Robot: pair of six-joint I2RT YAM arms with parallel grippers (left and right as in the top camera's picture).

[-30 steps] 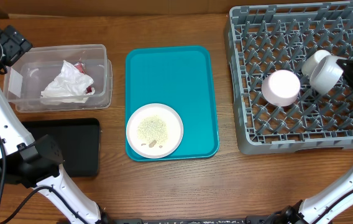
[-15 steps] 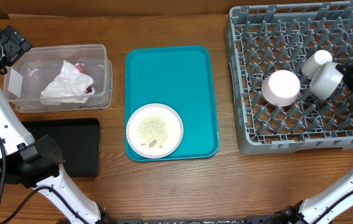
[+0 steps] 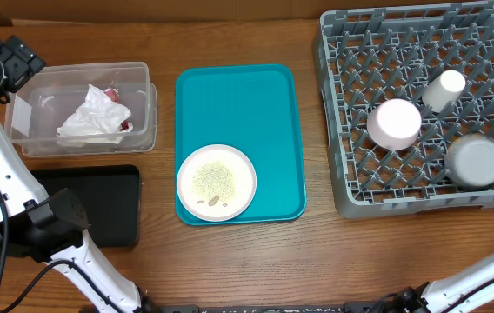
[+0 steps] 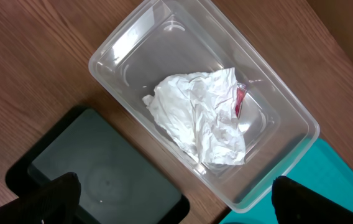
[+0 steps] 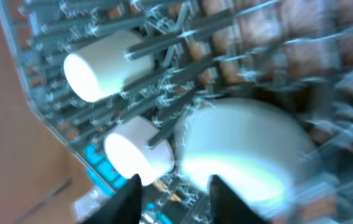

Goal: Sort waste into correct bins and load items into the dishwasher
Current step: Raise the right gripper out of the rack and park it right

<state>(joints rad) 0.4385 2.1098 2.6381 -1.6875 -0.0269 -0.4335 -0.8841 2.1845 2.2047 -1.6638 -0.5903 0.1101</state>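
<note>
White label (image 3: 20, 114) on clear bin (image 3: 152, 109), apparently blank.

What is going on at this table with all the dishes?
Two robot arms are clearing a table. Two cups and a bowl sit in the grey dish rack. The right gripper is open near them, holding nothing, though its view is blurred. The left gripper is open above the clear bin, which holds crumpled paper. A crumb-covered plate waits on the teal tray.
</note>
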